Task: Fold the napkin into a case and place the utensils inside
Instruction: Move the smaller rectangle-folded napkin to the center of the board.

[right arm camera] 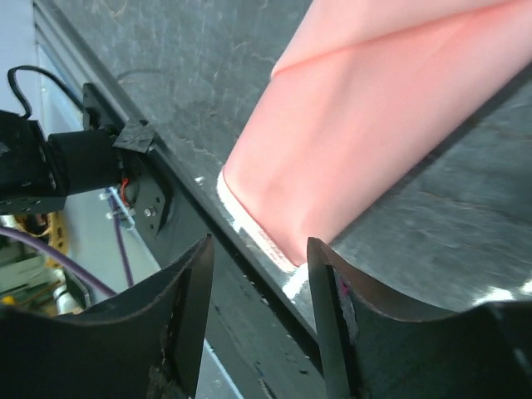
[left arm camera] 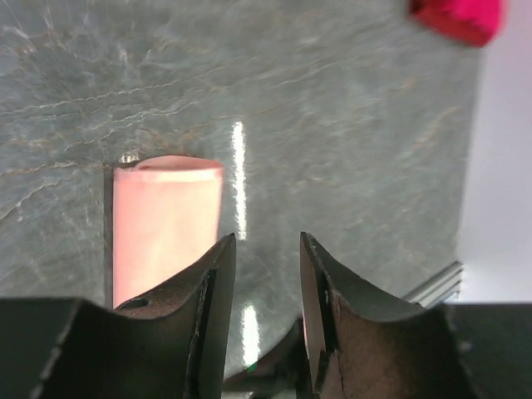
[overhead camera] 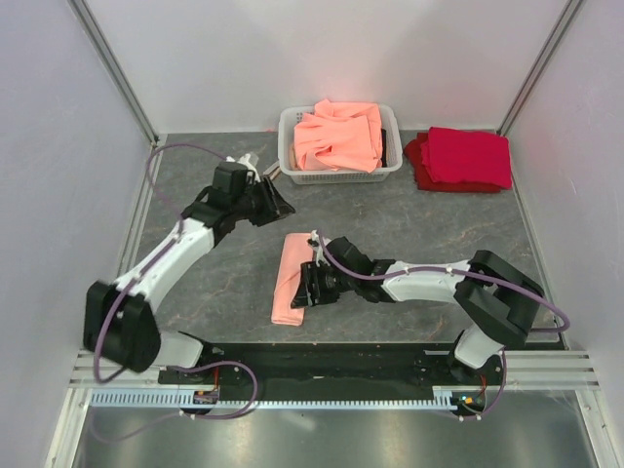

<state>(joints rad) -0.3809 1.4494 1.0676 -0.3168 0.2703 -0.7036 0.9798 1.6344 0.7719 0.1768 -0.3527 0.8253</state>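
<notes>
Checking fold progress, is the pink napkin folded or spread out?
Folded. The napkin lies as a narrow strip, doubled edges showing at its end.

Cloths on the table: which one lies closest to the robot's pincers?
The pale-pink napkin, folded into a narrow strip beside the right pincer. The orange-salmon cloths are heaped in the white basket and the red cloths stacked at the far edge.
</notes>
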